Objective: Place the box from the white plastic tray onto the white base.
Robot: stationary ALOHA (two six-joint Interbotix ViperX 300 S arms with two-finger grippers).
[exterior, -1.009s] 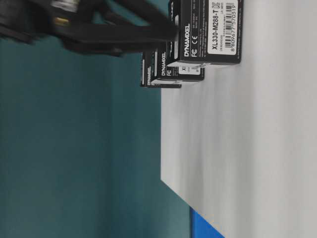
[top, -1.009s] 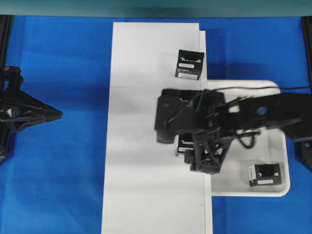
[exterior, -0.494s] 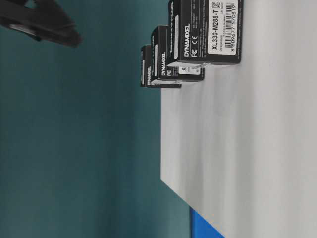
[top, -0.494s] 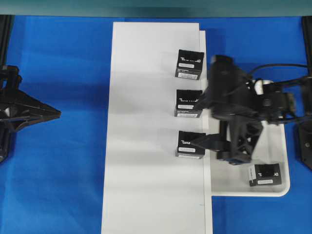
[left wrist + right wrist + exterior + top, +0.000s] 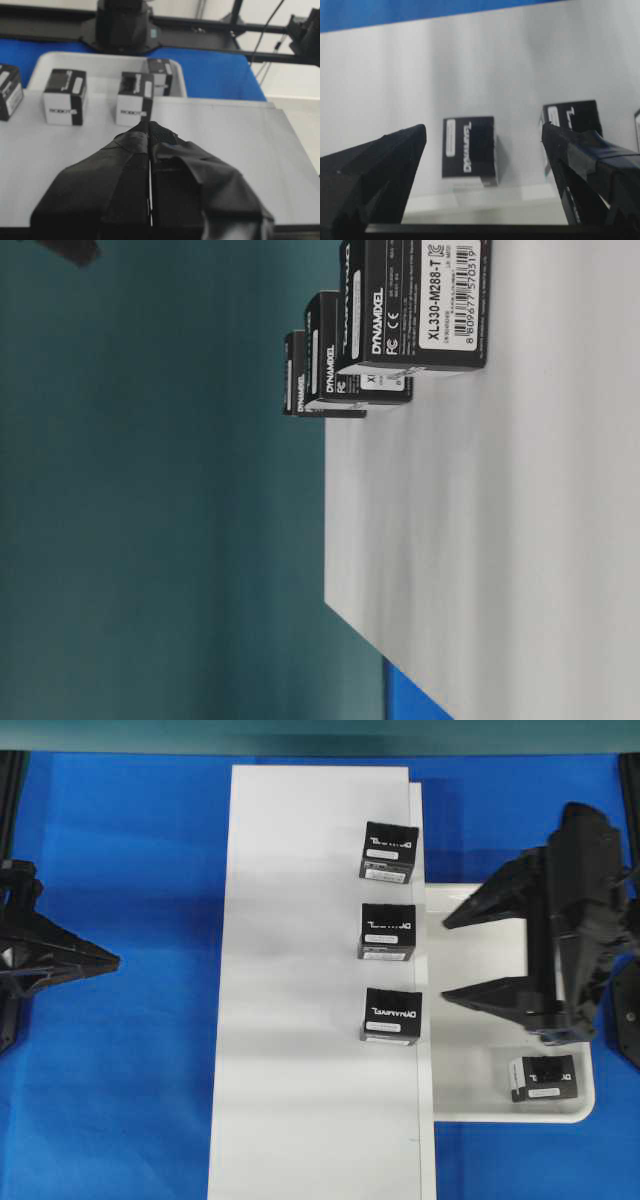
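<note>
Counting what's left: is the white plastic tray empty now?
No, one black carton lies in the white plastic tray, near its corner.

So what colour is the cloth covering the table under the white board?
Bright blue cloth, showing best in the overhead view, all around the white board.

The right hand (image 5: 448, 955) is now off the base (image 5: 300, 1020) and back over the tray (image 5: 480, 1105), fingers spread wide and empty. The nearest box (image 5: 391, 1016), which it covered a second ago, now stands uncovered on the base. The left hand (image 5: 112, 960) sits slightly further left.
</note>
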